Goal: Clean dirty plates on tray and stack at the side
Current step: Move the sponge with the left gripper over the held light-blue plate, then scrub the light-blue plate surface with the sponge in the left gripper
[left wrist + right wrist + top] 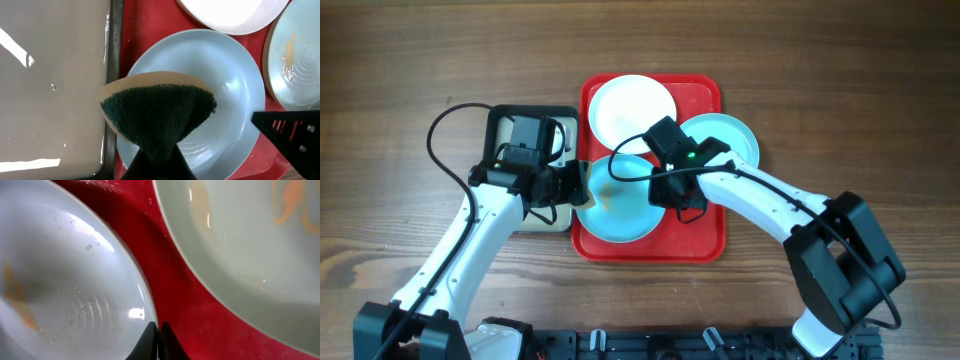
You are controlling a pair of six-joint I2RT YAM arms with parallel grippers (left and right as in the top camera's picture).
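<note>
The left gripper is clenched on a sponge, scouring side out, which hangs over the blue plate directly beneath it on the tray. The right gripper is closed on that plate's rim. A white plate and a second blue plate lie beyond both grippers. The plates look stiff, light and wet, so probably slippery and breakable. The raised rim seems the only place to pinch.
</note>
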